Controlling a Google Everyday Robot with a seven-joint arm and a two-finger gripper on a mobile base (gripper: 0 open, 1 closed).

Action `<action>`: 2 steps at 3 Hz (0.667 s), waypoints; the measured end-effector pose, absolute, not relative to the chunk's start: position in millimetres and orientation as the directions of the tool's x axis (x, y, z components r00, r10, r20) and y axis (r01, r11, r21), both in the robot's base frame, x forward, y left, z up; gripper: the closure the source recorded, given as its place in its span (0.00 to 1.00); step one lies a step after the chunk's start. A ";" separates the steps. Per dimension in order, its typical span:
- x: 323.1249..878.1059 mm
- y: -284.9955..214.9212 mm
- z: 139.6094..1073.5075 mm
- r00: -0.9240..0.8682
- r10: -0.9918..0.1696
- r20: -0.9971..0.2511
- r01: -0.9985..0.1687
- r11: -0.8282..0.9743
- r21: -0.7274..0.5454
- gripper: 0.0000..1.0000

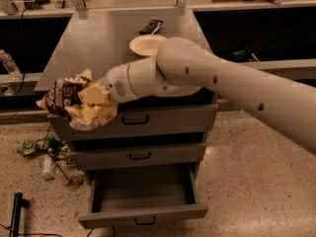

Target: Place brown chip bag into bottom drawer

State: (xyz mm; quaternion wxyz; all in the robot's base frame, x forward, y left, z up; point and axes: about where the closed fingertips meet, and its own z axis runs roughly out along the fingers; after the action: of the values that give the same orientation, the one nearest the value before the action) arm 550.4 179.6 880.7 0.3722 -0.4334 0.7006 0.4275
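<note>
The brown chip bag [66,97], crumpled dark brown and tan-yellow, hangs in the air at the cabinet's front left corner, level with the top drawer. My gripper [91,102] is shut on the bag from the right, its tip buried in the tan foil. My white arm [212,83] reaches in from the right across the cabinet top. The bottom drawer [143,201] is pulled open below, grey, deep and empty inside, with a small black handle on its front. The bag is up and to the left of the drawer's opening.
A white bowl [147,44] and a dark remote-like object [150,26] sit on the grey cabinet top [98,43]. The top drawer [163,118] and middle drawer [143,155] are closed. Green wrappers and a bottle [47,154] litter the floor left of the cabinet.
</note>
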 end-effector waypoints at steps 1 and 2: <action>486.1 166.8 826.2 -0.482 -0.334 -0.810 -0.871 0.285 0.400 1.00; 486.1 166.8 826.3 -0.482 -0.334 -0.810 -0.871 0.285 0.400 1.00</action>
State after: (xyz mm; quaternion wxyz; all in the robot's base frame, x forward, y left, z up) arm 486.1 166.8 826.3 0.3061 -0.4067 0.7408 0.4383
